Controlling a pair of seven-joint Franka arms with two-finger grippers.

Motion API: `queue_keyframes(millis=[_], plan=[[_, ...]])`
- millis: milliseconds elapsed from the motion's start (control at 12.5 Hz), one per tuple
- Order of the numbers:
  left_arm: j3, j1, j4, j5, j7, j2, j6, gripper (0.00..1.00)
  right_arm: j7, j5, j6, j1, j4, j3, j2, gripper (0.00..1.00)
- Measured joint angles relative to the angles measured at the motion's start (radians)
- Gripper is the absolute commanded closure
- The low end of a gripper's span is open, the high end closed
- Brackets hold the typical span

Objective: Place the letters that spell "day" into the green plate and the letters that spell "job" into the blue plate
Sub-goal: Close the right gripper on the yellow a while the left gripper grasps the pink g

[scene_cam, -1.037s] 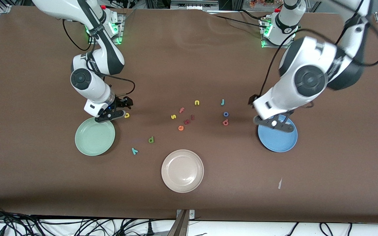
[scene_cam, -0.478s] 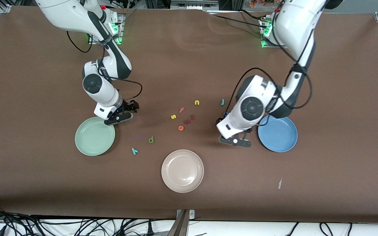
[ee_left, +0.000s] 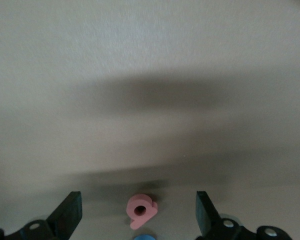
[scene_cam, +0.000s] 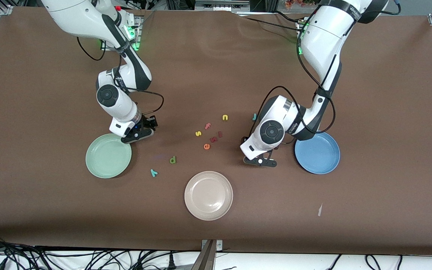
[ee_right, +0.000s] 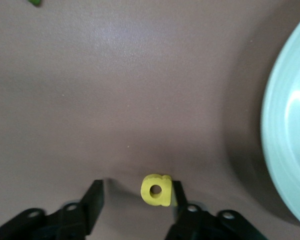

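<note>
Beige plate (scene_cam: 208, 195), nearest the front camera: empty. Teal y (scene_cam: 154, 172) and olive d (scene_cam: 173, 160): loose on the table, beside the green plate (scene_cam: 108, 155), empty. Blue plate (scene_cam: 317, 152): empty. Right gripper (ee_right: 135, 200): beside the green plate, jaws apart, one finger touching the yellow a (ee_right: 156, 190) between them. Left gripper (ee_left: 138, 215): beside the blue plate, jaws wide, pink b (ee_left: 141, 211) centred between, blue o (ee_left: 145, 236) adjoining. Teal j (scene_cam: 254, 116): farthest.

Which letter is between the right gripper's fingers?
The yellow a, beside the green plate; the right gripper straddles it. The other letters lie elsewhere on the table.
</note>
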Motion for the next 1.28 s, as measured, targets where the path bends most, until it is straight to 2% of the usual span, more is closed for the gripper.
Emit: queue_keyframes(millis=[80,319,478,638,718,797,957,1037,1116,1196,1276], plan=[[0.0,-0.004,-0.012,0.0,-0.003,0.0,0.0,0.08,-0.002,0.0,0.007,0.0,-0.004,0.0,0.001,0.39],[0.0,-0.016,-0.028,0.0,-0.009,0.0,0.0,0.23,-0.004,-0.001,0.008,0.0,-0.005,0.0,0.001,0.5],[0.0,-0.019,-0.038,0.0,-0.012,-0.001,0.0,0.23,-0.005,-0.001,0.009,0.0,-0.009,0.0,0.001,0.48],[0.0,-0.019,-0.051,0.0,-0.012,-0.001,0.0,0.28,-0.006,-0.001,0.01,0.0,-0.011,0.0,0.001,0.44],[0.0,-0.019,-0.055,0.0,-0.012,-0.001,0.0,0.38,-0.009,-0.001,0.01,0.0,-0.011,0.0,0.001,0.42],[0.0,-0.019,-0.057,0.0,-0.012,-0.002,0.0,0.56,-0.013,-0.001,0.01,0.0,-0.011,-0.001,0.001,0.38],[-0.002,-0.019,-0.058,0.0,-0.013,-0.008,0.0,0.92,-0.021,-0.001,0.01,0.0,-0.012,-0.001,0.001,0.36],[-0.002,-0.019,-0.058,0.0,-0.013,-0.01,0.0,1.0,-0.024,-0.001,0.011,0.0,-0.012,-0.001,0.0,0.36],[-0.002,-0.02,-0.059,0.0,-0.013,-0.011,0.0,1.0,-0.026,-0.001,0.011,0.0,-0.012,-0.001,-0.001,0.41],[-0.002,-0.019,-0.059,0.0,-0.013,-0.014,0.0,1.0,-0.028,-0.001,0.011,0.0,-0.012,-0.002,-0.001,0.52],[-0.001,-0.018,-0.059,0.0,-0.013,-0.018,0.0,1.0,-0.03,-0.001,0.011,0.0,-0.012,-0.002,-0.001,0.55]])
